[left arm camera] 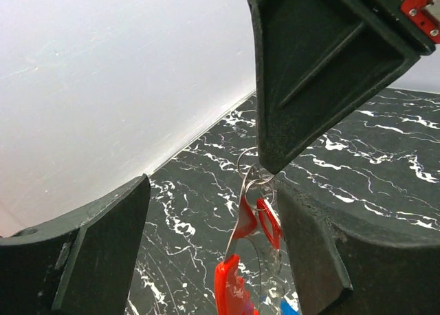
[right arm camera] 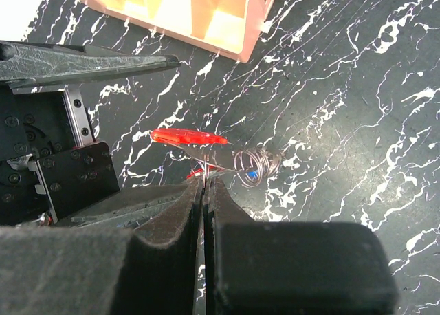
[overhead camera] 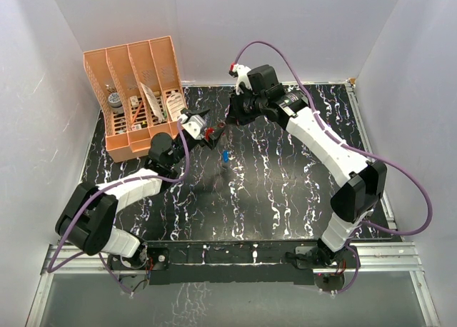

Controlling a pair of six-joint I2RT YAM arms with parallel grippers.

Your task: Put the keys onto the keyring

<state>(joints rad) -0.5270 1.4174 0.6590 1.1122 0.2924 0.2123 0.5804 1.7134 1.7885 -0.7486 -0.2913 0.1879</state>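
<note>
Directly at the tips of the right end effector (right arm camera: 205, 186), its two matte black fingers are pressed flat together and pinch the keyring (left arm camera: 270, 225) by the hair-thin silver wire coil at its top. The ring's glossy red curved strip and pale, half-clear band hang just beneath those tips. Below the loop dangles the red-headed key (left arm camera: 230, 287), its smooth plastic head bright. A corner of the blue-headed key (left arm camera: 290, 305) shows lower down, though I cannot tell whether it hangs free or touches the table. The left end effector (left arm camera: 210, 198) is spread wide, its blocky dark fingers (left arm camera: 103, 253) standing on either side of the hanging bunch and just beside it. Nothing is gripped between them. Under both lies the table (overhead camera: 285, 191), a black, marble-like surface veined with white. Farther off, beyond the left end effector, a peach-orange plastic organizer (overhead camera: 132, 150) with slanted slots holds assorted small items. It crowds that side while plain white walls close the space behind.
</note>
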